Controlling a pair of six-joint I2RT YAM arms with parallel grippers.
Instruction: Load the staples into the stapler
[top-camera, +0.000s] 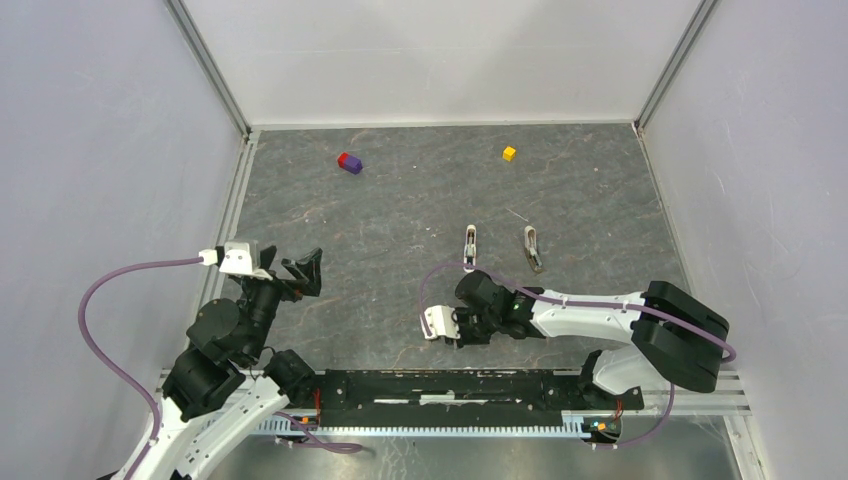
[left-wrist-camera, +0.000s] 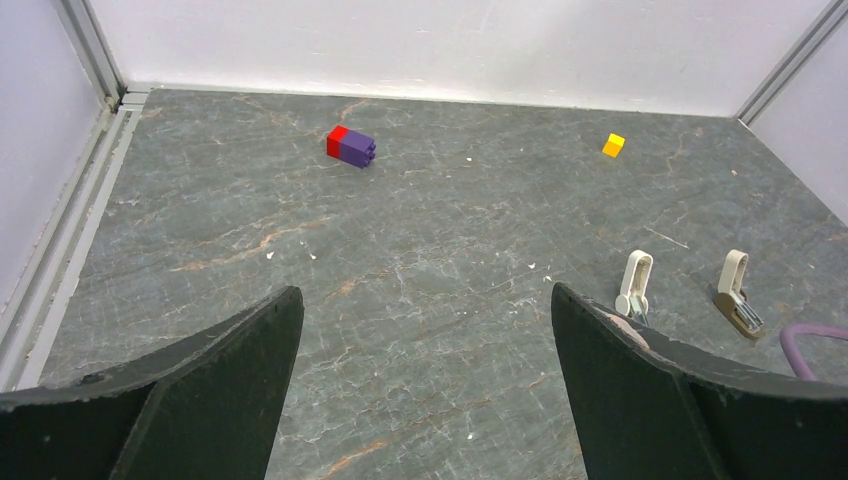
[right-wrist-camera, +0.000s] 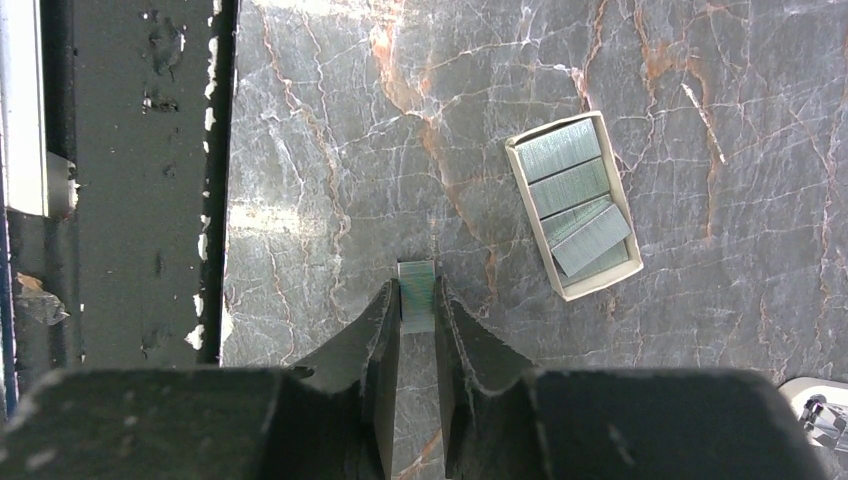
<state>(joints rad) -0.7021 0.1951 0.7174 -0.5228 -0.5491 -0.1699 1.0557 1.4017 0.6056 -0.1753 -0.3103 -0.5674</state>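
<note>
Right fingers (right-wrist-camera: 372, 345) seemingly pinch a staple strip (right-wrist-camera: 416, 285), staple box (right-wrist-camera: 520, 190) at two o'clock; left fingers (left-wrist-camera: 225, 375) spread wide

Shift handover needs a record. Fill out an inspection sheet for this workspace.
Surface: grey veined table top, small white specks.
Job's things: stapler seen as two white parts lying apart, second white part; open staple box with strips inside; one staple strip out of it.
Clutter: red-and-purple block, yellow cube, both towards the far wall.
Grippers: left gripper open, empty; right gripper shut on the staple strip.
Cables: purple cable loops off the left arm; right arm's cable loops near the stapler.
Surroundings: pale walls, black rail at the near edge.
</note>
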